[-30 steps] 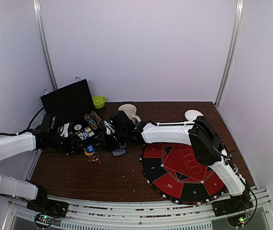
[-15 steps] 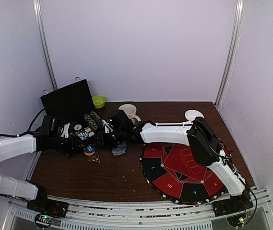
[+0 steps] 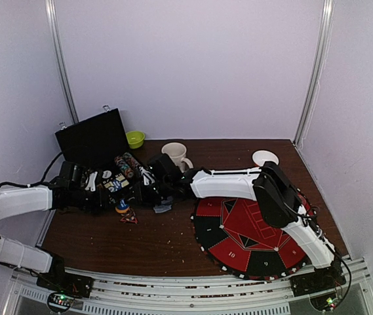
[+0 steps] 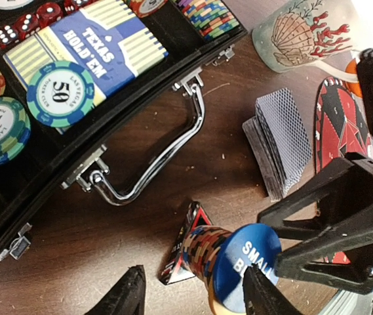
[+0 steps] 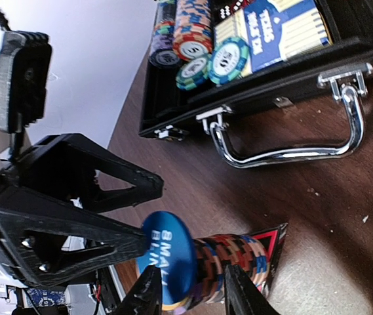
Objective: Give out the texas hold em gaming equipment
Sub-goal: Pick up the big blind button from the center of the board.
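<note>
Open black case [image 3: 96,140] at the far-left corner of the table [image 3: 160,246], its trays holding loose chips and a blue card box [image 4: 88,39], its chrome handle [image 4: 153,167] facing the near edge. Green bowl [image 3: 134,138] and white patterned mug [image 3: 175,154] stand along the far edge, and a round red-and-black mat [image 3: 252,239] covers the near-right part. Just in front of the handle a stack of poker chips [image 4: 202,252] rests on a red triangular piece [image 4: 181,262]. Its long axis runs from that piece up to a blue button disc [image 4: 248,259], whose lettered face is turned upward; how far it leans cannot be told. A fanned pile of grey-blue playing cards [image 4: 281,138] lies flat just right of the stack, between it and the mat. Both arms stretch low over the left half of the table and face each other across the stack. Left gripper [image 4: 191,270]: fingers wide apart, one clear of the stack. Right gripper [image 5: 193,269]: fingers apart astride the disc end; contact cannot be told.
</note>
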Controlling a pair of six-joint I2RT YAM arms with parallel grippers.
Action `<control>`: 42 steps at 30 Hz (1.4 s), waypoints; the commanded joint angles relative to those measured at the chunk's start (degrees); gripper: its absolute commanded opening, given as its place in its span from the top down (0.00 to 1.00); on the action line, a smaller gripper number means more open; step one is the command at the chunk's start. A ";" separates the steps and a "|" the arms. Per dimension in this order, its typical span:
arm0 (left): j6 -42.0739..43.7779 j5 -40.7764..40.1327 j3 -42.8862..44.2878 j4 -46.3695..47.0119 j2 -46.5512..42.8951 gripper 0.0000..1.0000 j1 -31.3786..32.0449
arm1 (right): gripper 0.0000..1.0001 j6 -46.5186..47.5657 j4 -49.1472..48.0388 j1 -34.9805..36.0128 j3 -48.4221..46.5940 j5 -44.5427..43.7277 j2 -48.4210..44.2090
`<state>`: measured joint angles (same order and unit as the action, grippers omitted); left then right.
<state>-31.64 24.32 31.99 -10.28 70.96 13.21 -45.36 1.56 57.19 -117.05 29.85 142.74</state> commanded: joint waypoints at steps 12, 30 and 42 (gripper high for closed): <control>0.58 3.97 -2.18 5.94 2.31 0.57 -0.41 | 0.67 1.08 0.04 0.10 -1.42 -0.22 1.14; 2.34 1.90 -0.62 3.55 1.55 0.51 -0.38 | 0.84 0.08 0.76 -0.38 -1.57 -0.42 -0.24; 4.42 1.26 0.57 1.47 0.28 0.41 -0.38 | 0.89 -1.85 0.24 -1.02 -1.29 0.08 -0.75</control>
<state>-28.86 26.33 31.27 -7.84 71.92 13.10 -46.76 0.25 56.80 -117.78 30.50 143.37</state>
